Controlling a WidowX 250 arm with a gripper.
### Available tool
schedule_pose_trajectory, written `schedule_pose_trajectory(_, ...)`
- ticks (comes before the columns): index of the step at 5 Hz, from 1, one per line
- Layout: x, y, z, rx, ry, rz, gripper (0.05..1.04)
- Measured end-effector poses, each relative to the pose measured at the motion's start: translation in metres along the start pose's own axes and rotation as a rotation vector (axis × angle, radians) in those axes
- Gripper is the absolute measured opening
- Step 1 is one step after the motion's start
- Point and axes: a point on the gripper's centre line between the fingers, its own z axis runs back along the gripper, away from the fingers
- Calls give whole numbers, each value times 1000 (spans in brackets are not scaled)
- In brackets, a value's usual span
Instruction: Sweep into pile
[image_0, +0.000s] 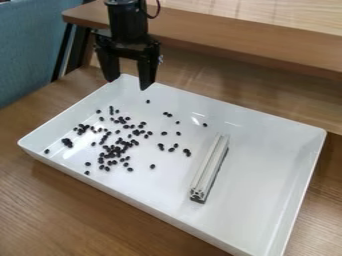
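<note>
My gripper hangs by the tray's far-left corner, fingers parted and empty; from there I judge the grooved bar lies rightward and nearer the camera, long axis running far to near, slanting slightly left; black beans scatter to its left.
</note>
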Motion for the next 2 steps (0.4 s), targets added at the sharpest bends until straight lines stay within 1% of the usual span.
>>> schedule_pose_trajectory(1,-1,-1,-15,-9,37,9,1001)
schedule_pose_trajectory(2,8,-35,-41,-32,58,7,1001)
